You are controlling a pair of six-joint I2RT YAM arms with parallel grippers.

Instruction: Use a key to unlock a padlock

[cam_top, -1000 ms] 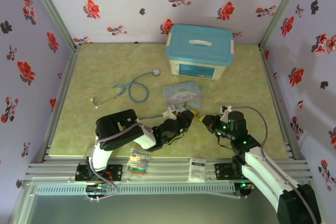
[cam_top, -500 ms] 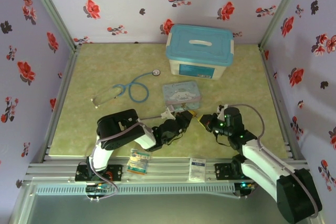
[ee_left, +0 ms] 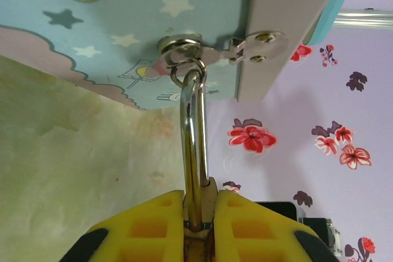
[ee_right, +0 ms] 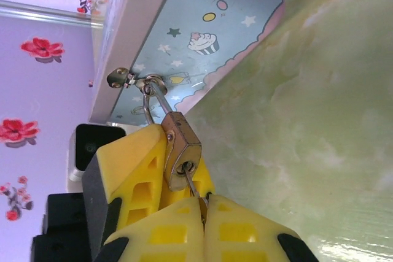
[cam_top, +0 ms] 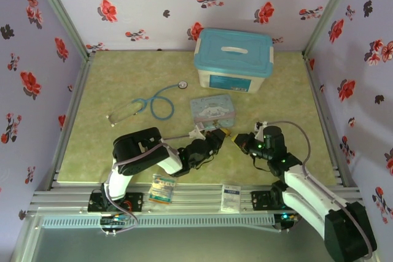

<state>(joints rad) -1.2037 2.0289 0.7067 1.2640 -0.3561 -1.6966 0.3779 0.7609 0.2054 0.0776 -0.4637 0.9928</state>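
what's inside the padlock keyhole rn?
The key's thin shaft enters the padlock's keyhole. Its tip is hidden inside the body; its head is covered by the right fingers.

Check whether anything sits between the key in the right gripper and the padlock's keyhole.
Nothing visible does. In the right wrist view the key, pinched in the right gripper, meets the keyhole end of the padlock. The left gripper clamps the padlock, whose shackle hangs from the cartoon tin.

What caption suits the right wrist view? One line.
Right claw holds the key in the padlock hung on the cartoon tin.
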